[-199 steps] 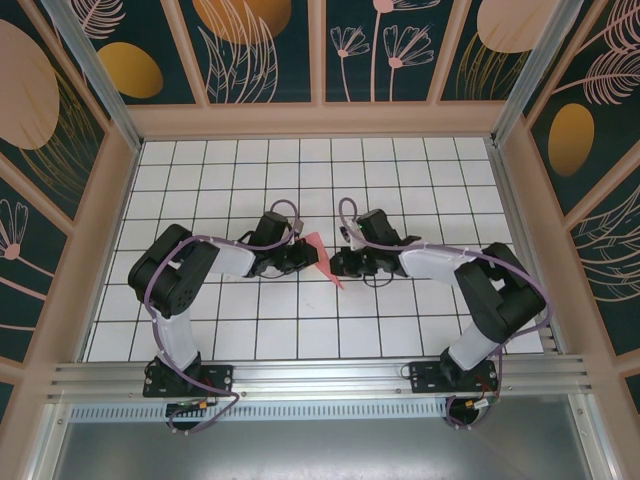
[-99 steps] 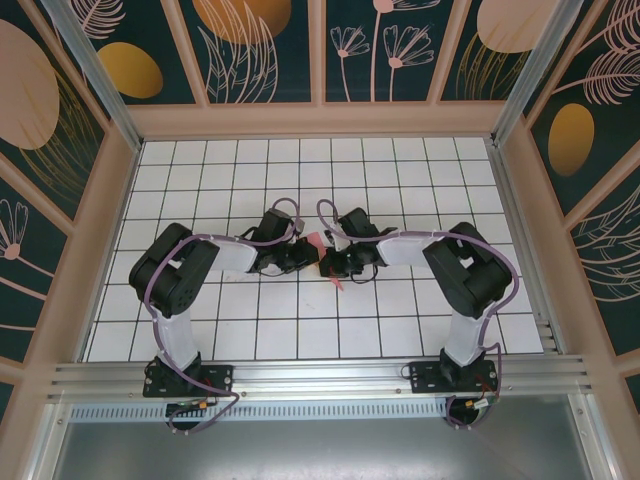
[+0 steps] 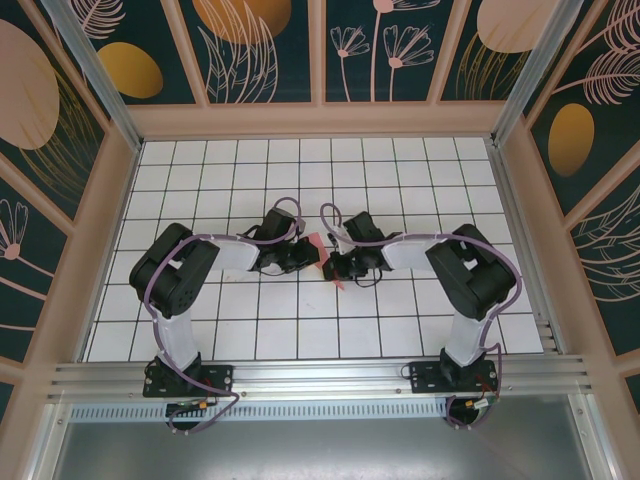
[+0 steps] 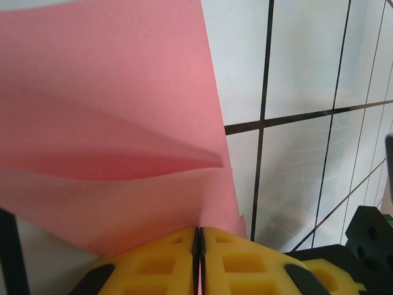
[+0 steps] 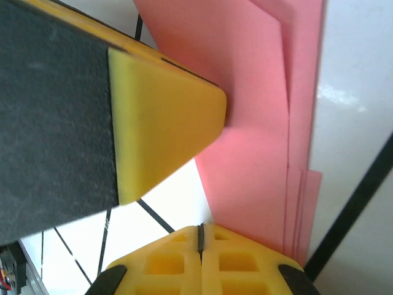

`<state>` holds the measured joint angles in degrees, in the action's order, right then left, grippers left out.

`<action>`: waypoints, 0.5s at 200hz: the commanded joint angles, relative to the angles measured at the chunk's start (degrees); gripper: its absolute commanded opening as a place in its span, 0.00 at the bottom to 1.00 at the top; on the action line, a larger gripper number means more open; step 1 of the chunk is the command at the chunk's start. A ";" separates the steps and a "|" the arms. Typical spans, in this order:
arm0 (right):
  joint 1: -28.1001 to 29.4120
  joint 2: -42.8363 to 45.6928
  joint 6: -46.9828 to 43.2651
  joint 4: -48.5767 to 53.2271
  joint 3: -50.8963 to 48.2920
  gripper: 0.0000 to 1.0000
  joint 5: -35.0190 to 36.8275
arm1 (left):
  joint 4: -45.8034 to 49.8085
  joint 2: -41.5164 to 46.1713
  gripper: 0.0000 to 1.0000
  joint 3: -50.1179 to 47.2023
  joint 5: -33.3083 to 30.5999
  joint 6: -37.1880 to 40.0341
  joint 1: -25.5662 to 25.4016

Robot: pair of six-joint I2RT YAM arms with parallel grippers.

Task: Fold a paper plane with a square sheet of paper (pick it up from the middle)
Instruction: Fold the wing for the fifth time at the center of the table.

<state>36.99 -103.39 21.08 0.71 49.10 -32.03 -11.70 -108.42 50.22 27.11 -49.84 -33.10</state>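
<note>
The pink-red sheet of paper [image 3: 338, 283] is folded into layers with a pointed tip and sits at the table's middle, mostly covered by both grippers. My left gripper [image 3: 311, 256] is shut on the paper's [image 4: 110, 110] edge, which runs into the seam between its yellow pads [image 4: 198, 232]. My right gripper [image 3: 333, 266] meets it from the right. Its pads [image 5: 201, 228] are pressed together with nothing seen in the seam. The layered paper [image 5: 258, 123] lies just beside and behind them. The left gripper's yellow finger [image 5: 159, 123] shows against the paper in the right wrist view.
The white gridded table [image 3: 300, 180] is walled by a pale wooden frame [image 3: 110, 200] on three sides. An aluminium rail [image 3: 320, 375] with both arm bases runs along the near edge. Open tiles lie all round the two grippers.
My right arm has swung left to the paper and its jaws have closed. The paper, plainly seen as a pink triangle before, is now mostly covered. The left gripper has held still.
</note>
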 commanded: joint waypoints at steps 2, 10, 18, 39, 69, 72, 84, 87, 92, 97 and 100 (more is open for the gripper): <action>-1.13 1.19 -1.74 6.24 -4.23 0.02 0.03 | 7.88 -6.29 0.14 -1.83 -15.94 3.61 0.94; -1.34 1.67 -1.75 5.99 -5.19 0.01 -0.36 | 7.97 -6.36 0.14 -1.87 -16.03 3.69 0.93; -1.48 2.32 -1.68 5.68 -6.29 0.01 -0.74 | 8.10 -6.39 0.14 -1.77 -16.19 3.66 0.94; -1.64 3.98 -1.14 5.32 -9.33 0.01 -1.07 | 8.36 -6.63 0.14 -1.53 -16.39 3.66 0.94; -2.89 6.45 0.34 4.48 -13.85 0.01 -1.50 | 8.53 -6.42 0.14 -1.42 -16.34 3.85 0.97; -3.09 6.95 0.44 4.55 -14.39 0.01 -1.58 | 8.54 -6.37 0.14 -1.43 -16.37 3.86 0.95; -3.51 8.39 0.96 4.61 -15.54 0.01 -1.47 | 8.50 -6.12 0.14 -1.43 -16.22 3.86 0.99; -3.56 8.73 1.02 4.65 -15.69 0.01 -1.53 | 8.46 -6.16 0.14 -1.44 -16.22 3.88 1.00; -3.57 9.39 1.14 4.51 -15.94 0.01 -1.55 | 8.45 -6.19 0.14 -1.39 -16.14 3.92 0.96; -3.53 9.75 1.22 4.56 -16.06 0.01 -1.66 | 8.45 -6.14 0.14 -1.44 -16.13 3.94 0.97; -3.56 10.16 1.28 4.63 -16.01 0.01 -1.63 | 8.39 -6.13 0.14 -1.41 -16.05 3.96 0.96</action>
<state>33.82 -94.91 21.43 -4.71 36.82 -33.93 -10.07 -108.42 50.98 26.30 -49.45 -33.41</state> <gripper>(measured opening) 0.054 0.137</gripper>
